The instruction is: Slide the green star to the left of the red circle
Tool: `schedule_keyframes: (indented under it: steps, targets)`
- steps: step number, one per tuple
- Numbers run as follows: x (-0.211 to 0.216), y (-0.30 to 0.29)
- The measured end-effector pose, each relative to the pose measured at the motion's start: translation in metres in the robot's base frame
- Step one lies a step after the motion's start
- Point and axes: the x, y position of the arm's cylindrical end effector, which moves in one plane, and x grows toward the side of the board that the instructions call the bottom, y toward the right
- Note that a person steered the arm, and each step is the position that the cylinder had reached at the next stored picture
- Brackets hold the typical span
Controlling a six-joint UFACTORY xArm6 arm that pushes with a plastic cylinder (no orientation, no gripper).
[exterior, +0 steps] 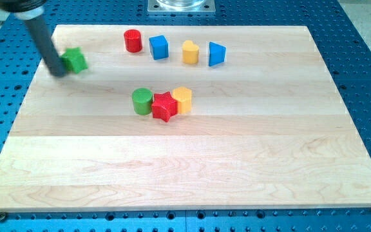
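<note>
Camera view: the small green star-shaped block (76, 60) is found near the top left of the light wooden desk (172, 167), already on the left side of the red cylindrical block (132, 40), though well apart from it. My tip (58, 71) is pressed against the star's left edge, placed as if to push it rightward. The end effector is a plain rod, so nothing is gripped.

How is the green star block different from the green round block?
The green star block has points, while the green round cylinder block has a smooth curved side. The star sits near the view's top left, alone, with my tip right against its left side; the cylinder sits mid-board, touching the red star block. The star looks slightly blurred; the cylinder looks sharp. Both are green and rest on the wooden board.
</note>
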Motion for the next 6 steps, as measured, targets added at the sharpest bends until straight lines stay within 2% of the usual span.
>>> schedule_keyframes:
  steps: [1, 2, 3, 4, 6]
  targets:
    - [-0.006, 0.007]
    - [0.028, 0.063]
    - [-0.002, 0.092]
    - [-0.025, 0.076]
    - [-0.007, 0.039]
